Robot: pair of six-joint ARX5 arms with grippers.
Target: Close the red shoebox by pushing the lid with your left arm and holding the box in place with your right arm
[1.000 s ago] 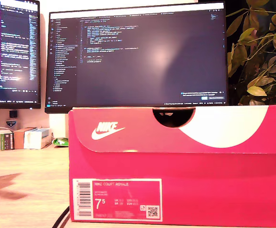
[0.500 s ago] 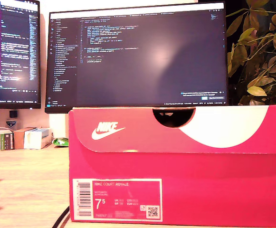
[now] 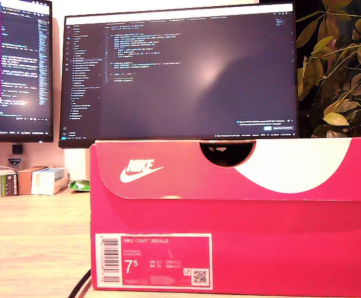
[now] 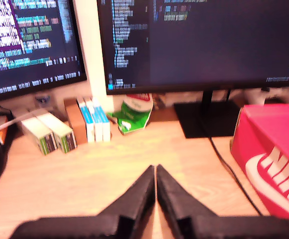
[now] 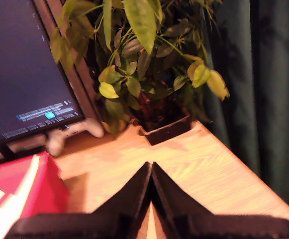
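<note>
The red shoebox [image 3: 233, 217] stands on the wooden desk and fills the lower part of the exterior view, its lid [image 3: 230, 167] lying flat on top. No arm shows in that view. My first gripper [image 4: 155, 169] is shut with nothing in it and hovers over bare desk, apart from the shoebox [image 4: 271, 159]. My second gripper [image 5: 150, 165] is also shut and empty, over the desk beside a corner of the shoebox [image 5: 25, 191], not touching it.
Two monitors [image 3: 180, 71] stand behind the box. Small cartons [image 4: 92, 119], a green packet [image 4: 132, 117] and a black cable [image 4: 231, 172] lie near my first gripper. A potted plant [image 5: 156, 99] and the desk edge [image 5: 248, 172] are near my second gripper.
A dark shadow on the desk at the exterior view's left has shrunk toward that edge and nearly gone. The box and lid have not moved.
</note>
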